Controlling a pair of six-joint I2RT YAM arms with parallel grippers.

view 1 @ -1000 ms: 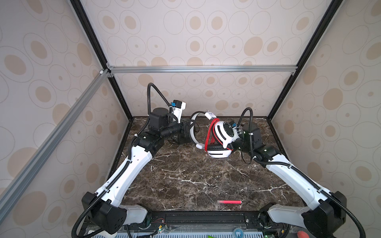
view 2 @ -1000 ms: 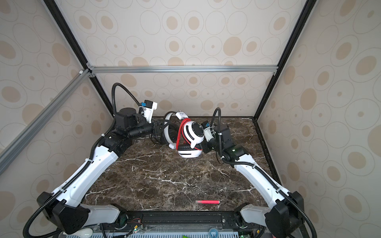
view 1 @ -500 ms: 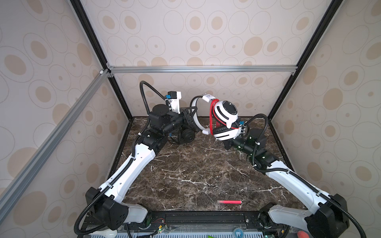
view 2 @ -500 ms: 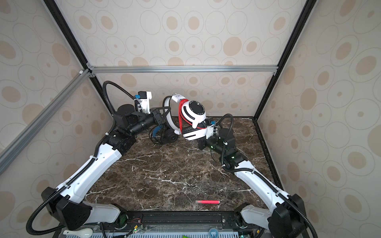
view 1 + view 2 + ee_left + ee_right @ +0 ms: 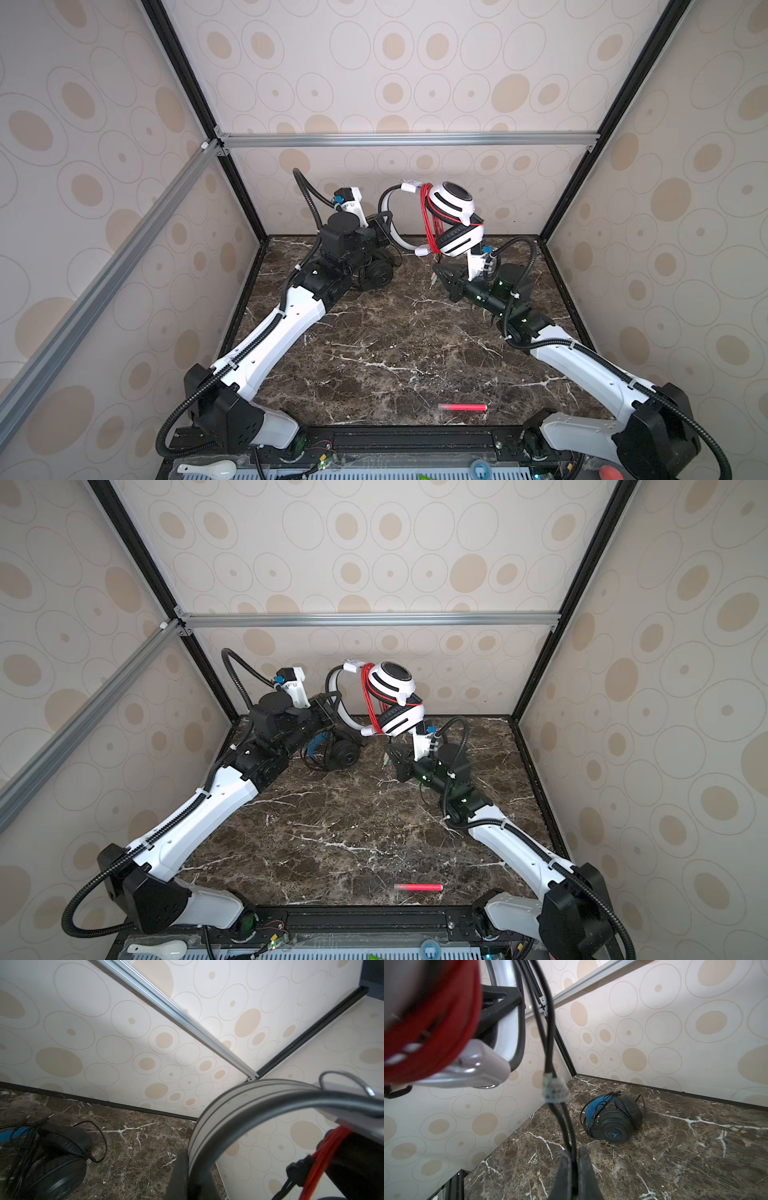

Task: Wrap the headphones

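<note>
- The white headset [image 5: 453,199] hangs in the air above the back edge of the bench [image 5: 395,353]. Being clear of the surface probably leaves room to pass cable around it.
- The left gripper [image 5: 193,1176] is pressed together on the white headband [image 5: 228,1101], at the curve furthest from the cups. This grip looks meant to anchor the headset.
- The red cable [image 5: 428,220] lies in several turns across the headband arms just beside the cups, so the wrapping seems well along.
- The right gripper [image 5: 574,1167] sits lower, near the bench. It pinches the dark tail of the cable [image 5: 566,1136] between closed jaws.
- Held there, the tail runs fairly straight down from the coil, likely so the turns cannot slip.
- Little tail seems left, so the next move probably calls for 1 last turn or a tuck.
- The black headset [image 5: 614,1124] lies near the back left corner of the bench, beside the left arm. Its black cable is gathered close around it, but whether it counts as wrapped cannot be told.
- A red stick [image 5: 461,407] lies near the front edge, well apart from both headsets.
</note>
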